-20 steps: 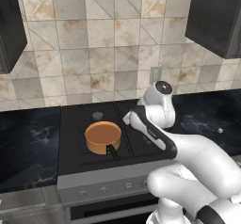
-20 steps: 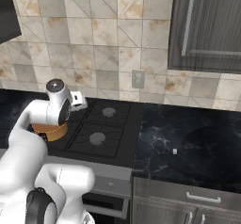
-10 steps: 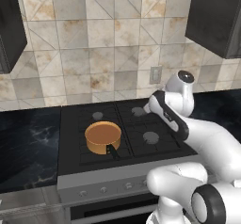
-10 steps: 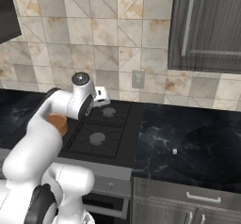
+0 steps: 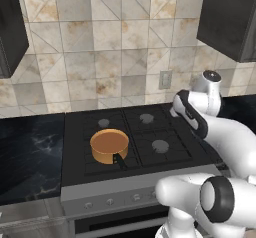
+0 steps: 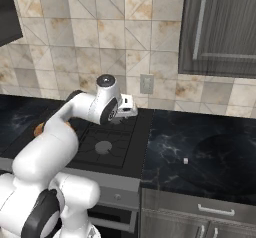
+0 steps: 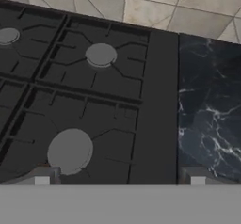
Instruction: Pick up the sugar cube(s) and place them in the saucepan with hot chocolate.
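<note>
The copper-orange saucepan (image 5: 109, 146) with its brown inside and black handle stands on the stove's front left burner. A tiny white sugar cube (image 6: 185, 160) lies on the dark marble counter to the right of the stove. My gripper (image 6: 132, 107) hovers over the stove's back right part, well left of the cube and right of the pan. In the hand view the gripper (image 7: 120, 178) is open, its fingertips (image 7: 42, 177) far apart with nothing between them, above the right burners and the counter's edge.
The black stove (image 5: 150, 132) has grey burner caps (image 7: 69, 150) and raised grates. Dark marble counter (image 6: 210, 152) runs to its right, below a wall cabinet (image 6: 220, 27). A tiled wall with a socket (image 6: 146, 83) closes the back.
The arm has swung right, from beside the saucepan to over the stove's right side. The gripper stays open and empty.
</note>
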